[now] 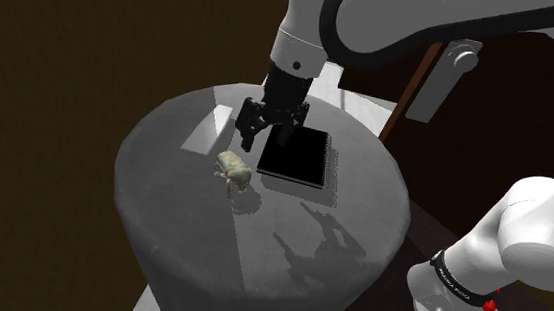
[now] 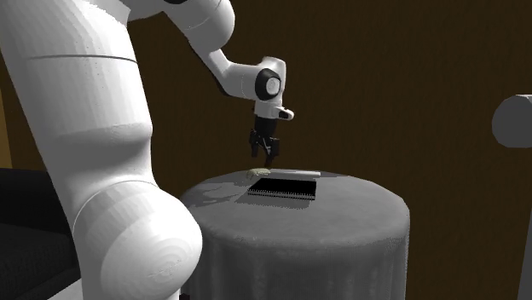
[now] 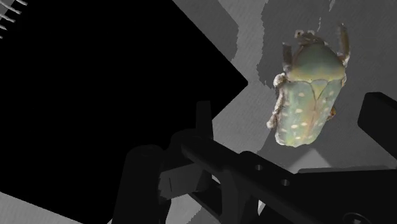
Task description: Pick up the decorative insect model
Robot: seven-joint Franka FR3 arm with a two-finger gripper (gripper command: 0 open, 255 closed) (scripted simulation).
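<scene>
Item: insect model [image 1: 235, 170], a pale green beetle with light spots and tan legs, lying on the round grey table [image 1: 163, 187] just beside the edge of a black spiral-bound notebook [image 1: 295, 156], on the side toward the shoulder view's left, with a strip of bare tabletop between the two. Black two-finger gripper [image 1: 264, 139]: poised above the table over the notebook's edge and the beetle, fingers spread apart and clasping nothing. In the wrist view, the beetle lies between the fingers, untouched by either.
</scene>
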